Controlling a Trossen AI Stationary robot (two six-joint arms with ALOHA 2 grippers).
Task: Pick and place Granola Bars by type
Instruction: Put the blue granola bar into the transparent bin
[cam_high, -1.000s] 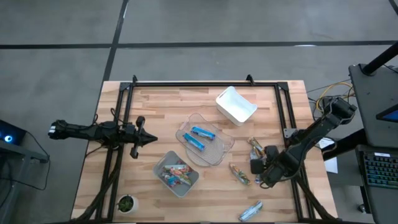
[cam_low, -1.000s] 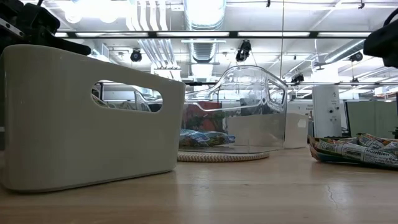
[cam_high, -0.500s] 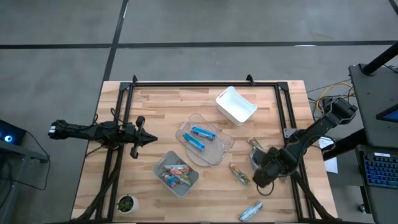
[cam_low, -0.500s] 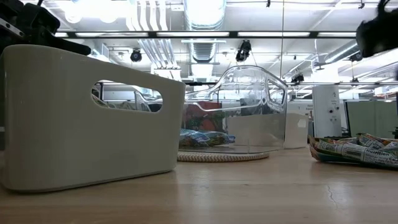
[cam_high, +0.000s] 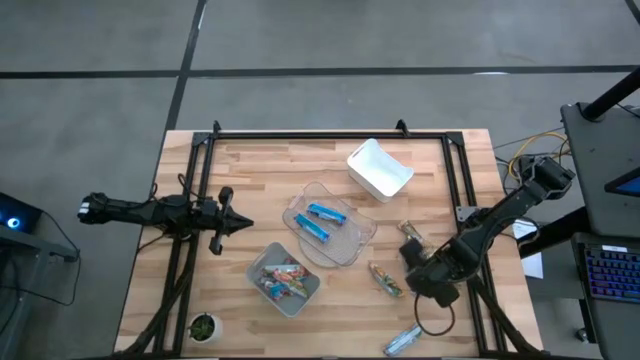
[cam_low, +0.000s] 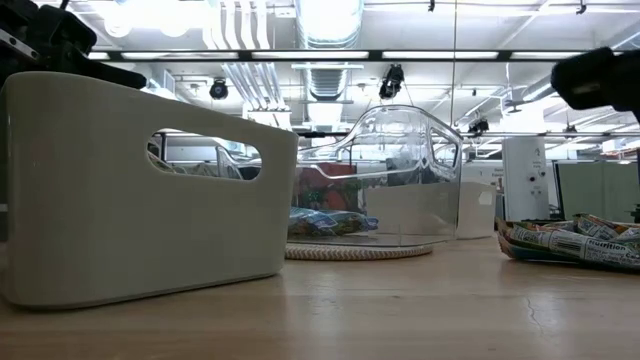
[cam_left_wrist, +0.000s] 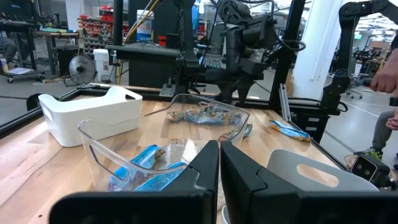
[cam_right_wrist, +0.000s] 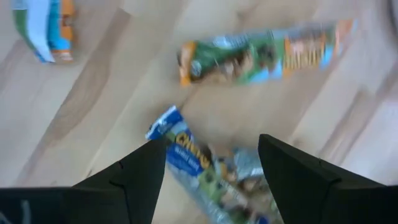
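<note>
From my station, the high view gives me the whole table (cam_high: 250, 160); the right gripper (cam_high: 428, 283) stands at the lower right of the frame, over the bare wood between a greenish-brown bar (cam_high: 384, 281) and the table's right rail; its fingers are hidden under the arm there. The right wrist view supplies what the high view lacks; both dark fingers (cam_right_wrist: 140, 171) stand wide apart, holding nothing, with a blue-ended bar (cam_right_wrist: 205, 168) lying on the wood between them and a green-and-orange bar (cam_right_wrist: 264, 56) beyond; the corner of a third wrapper (cam_right_wrist: 46, 28) shows at the upper left of that frame.

The left gripper (cam_high: 238, 226) waits at mid-left of the high view, short of the bins; the left wrist view shows its fingers (cam_left_wrist: 205, 171) closed nearly together with only a thin slit, nothing held.

Granola Bars by place: two blue ones (cam_high: 318, 218) lie in the clear bin (cam_high: 352, 252) at centre; a mixed red and orange lot (cam_high: 282, 279) fills the grey bin (cam_high: 306, 299) below it; the white bin (cam_high: 380, 168) stands at upper centre, its contents not visible to me. One loose bar (cam_high: 411, 235) lies just above the right gripper; another (cam_high: 403, 339) lies at the lower edge of the table.

The low view shows only the grey bin's wall (cam_low: 140, 190), the clear bin (cam_low: 400, 170) and a wrapper (cam_low: 570, 242) at far right.

Open wood remains along the upper left and lower left.
</note>
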